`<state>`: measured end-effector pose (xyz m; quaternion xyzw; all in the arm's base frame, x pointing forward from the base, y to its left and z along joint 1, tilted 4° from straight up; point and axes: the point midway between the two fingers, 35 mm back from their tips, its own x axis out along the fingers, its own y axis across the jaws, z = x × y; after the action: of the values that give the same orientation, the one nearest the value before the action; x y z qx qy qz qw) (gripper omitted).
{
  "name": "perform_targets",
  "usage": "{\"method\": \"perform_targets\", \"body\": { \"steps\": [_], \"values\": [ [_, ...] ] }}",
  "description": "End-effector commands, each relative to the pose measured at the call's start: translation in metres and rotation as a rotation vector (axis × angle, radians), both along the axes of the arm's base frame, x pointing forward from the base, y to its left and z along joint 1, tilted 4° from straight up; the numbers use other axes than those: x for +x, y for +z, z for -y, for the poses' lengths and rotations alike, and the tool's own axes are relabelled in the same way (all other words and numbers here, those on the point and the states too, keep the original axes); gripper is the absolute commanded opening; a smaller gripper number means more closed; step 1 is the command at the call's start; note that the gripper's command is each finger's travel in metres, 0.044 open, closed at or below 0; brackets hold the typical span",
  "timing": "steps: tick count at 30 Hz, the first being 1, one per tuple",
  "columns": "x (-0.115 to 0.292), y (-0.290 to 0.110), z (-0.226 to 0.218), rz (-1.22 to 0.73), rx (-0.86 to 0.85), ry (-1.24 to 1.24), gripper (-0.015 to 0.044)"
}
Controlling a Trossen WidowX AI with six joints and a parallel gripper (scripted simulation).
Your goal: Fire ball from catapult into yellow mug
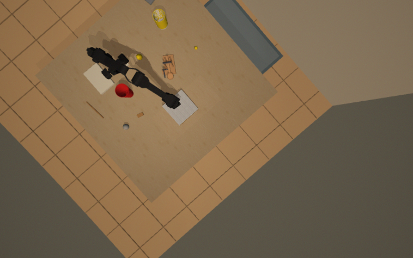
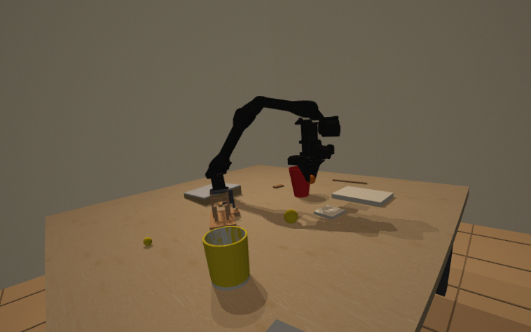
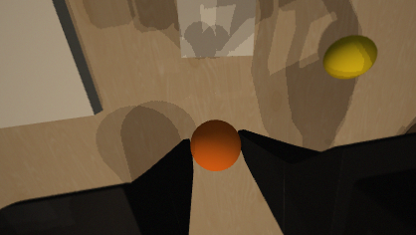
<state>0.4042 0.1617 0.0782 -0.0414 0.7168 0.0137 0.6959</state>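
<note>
My gripper is shut on the orange ball and holds it above the table; in the top view the arm hides the ball. The wooden catapult stands on the table, apart from the gripper, with a round cup at one end. Its cup looks empty in the top view. The yellow mug stands upright, open at the top, beyond the catapult from the arm's base.
A red cup stands near the gripper. A larger yellow ball and a smaller one lie on the table. A white slab and small pale tile lie near the gripper.
</note>
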Motion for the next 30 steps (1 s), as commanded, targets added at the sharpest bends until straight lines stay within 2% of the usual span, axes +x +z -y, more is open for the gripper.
{"method": "perform_targets", "body": {
  "steps": [1, 9, 30],
  "values": [
    [0.000, 0.021, -0.001, 0.009, 0.005, -0.004, 0.0000],
    [-0.003, 0.038, 0.003, 0.005, 0.003, -0.011, 0.0000],
    [-0.045, 0.036, 0.133, -0.109, -0.023, -0.224, 0.0000]
  ]
}}
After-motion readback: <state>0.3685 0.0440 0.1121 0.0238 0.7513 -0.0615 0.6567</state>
